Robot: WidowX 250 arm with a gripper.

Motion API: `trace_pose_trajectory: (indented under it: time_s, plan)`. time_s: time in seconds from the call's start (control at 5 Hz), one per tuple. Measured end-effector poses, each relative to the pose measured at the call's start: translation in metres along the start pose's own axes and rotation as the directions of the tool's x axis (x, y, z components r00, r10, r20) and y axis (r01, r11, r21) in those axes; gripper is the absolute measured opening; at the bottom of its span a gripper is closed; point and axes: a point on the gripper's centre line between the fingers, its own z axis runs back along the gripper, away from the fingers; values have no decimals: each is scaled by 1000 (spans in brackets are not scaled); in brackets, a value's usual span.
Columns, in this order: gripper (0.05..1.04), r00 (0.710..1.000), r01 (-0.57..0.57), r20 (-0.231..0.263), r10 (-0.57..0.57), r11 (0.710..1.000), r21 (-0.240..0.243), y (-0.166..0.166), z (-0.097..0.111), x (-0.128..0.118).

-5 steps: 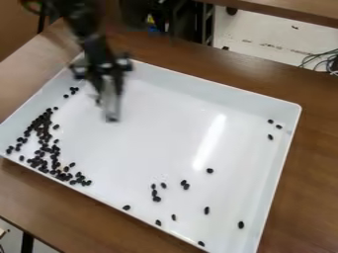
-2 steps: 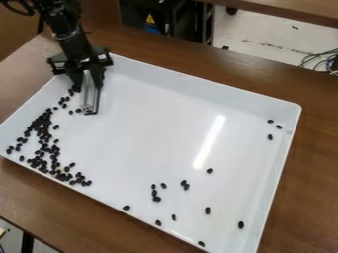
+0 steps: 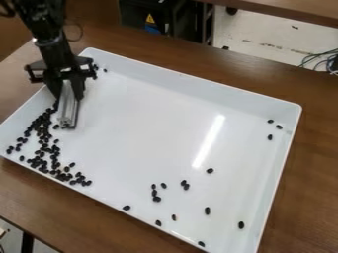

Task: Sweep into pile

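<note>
Brown wooden table (image 3: pixel 316 148) in the camera view, with some loose cables (image 3: pixel 322 60) over a pale floor (image 3: pixel 254 39) at the upper right, plus a yellow warning sticker (image 3: pixel 149 19) on dark gear up top. Sitting on the table at a slant is a big white tray (image 3: pixel 151 123). The black gripper (image 3: pixel 68 94) hangs down over the tray's left edge, and it's clamped on a silvery bar (image 3: pixel 68 112) that points down into the tray. As for the small dark beans (image 3: pixel 61 175), most of them are in a long, straggly heap along the left side, running down to the near edge, with the bar's lower end right by the upper part of it. A couple sit up by the far left corner, three are over near the right wall, and the rest are scattered around the near half, some in little clumps.
</note>
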Motion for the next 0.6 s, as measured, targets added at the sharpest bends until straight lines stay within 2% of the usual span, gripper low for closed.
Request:
trace_pose_trajectory:
  time_s: [0.2,0.4,0.6]
  plan:
    - [353,996,-11,90,14,999,-33,-36,34,2]
    - [353,996,25,86,-19,998,-60,-74,37,-22]
    - [353,999,42,35,-39,995,-87,-106,24,-55]
